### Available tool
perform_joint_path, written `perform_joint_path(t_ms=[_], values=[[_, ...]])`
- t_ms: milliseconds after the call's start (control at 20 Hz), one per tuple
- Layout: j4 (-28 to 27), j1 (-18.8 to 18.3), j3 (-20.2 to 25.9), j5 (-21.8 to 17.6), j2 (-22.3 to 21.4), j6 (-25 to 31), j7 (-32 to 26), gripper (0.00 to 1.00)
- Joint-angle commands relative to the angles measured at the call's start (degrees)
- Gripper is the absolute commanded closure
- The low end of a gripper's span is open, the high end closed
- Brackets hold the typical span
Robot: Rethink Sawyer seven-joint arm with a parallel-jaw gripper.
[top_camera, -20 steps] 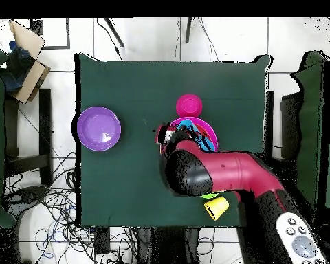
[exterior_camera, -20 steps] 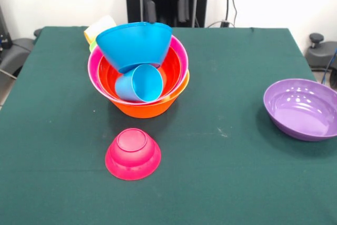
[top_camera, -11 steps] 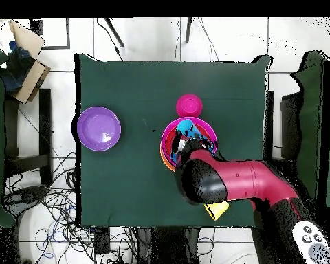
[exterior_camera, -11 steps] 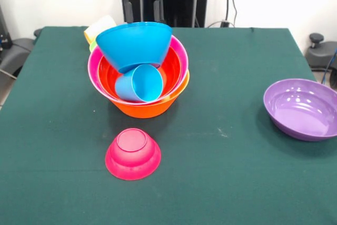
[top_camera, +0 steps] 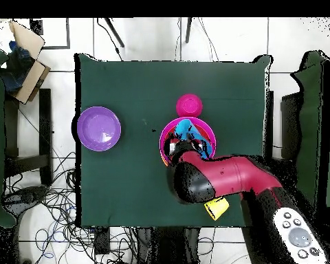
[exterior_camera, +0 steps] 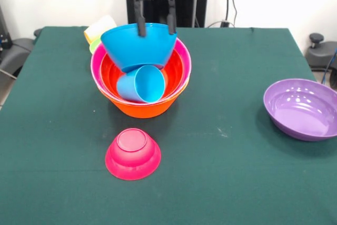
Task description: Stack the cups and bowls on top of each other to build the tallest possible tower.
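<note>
Black 2-finger gripper (exterior_camera: 156,22) has both fingers in front of glossy blue plastic bowl (exterior_camera: 138,46), not clamped; straddle rim, lift straight, avoid tipped light-blue tumbler (exterior_camera: 141,84).

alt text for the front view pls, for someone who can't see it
A robot gripper reaches down over the rim of a tilted blue bowl in a stack of nested bowls with a light blue cup. An upturned magenta bowl and a purple bowl sit apart.

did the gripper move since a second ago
Yes. In the front view the gripper has come down from above the table's far edge and now sits at the blue bowl's rim; the stack shifted slightly right.
</note>
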Motion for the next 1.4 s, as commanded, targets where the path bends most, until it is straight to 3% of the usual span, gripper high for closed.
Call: perform_joint_path(t_ms=[50,400,750,1200,1400], values=[[-1.5,3.9,-2.0,-6.2,4.7,0.1,-1.4,0.00],[-2.7,5.3,-2.5,-5.9,5.0,0.6,-0.9,0.00],[-0.6,3.6,-0.3,-3.8,2.6,2.4,-1.9,0.00],[8.6,-2.9,8.2,6.2,-9.0,8.6,-5.4,0.00],[10.6,-4.6,10.4,8.5,-11.4,9.7,-6.2,0.00]])
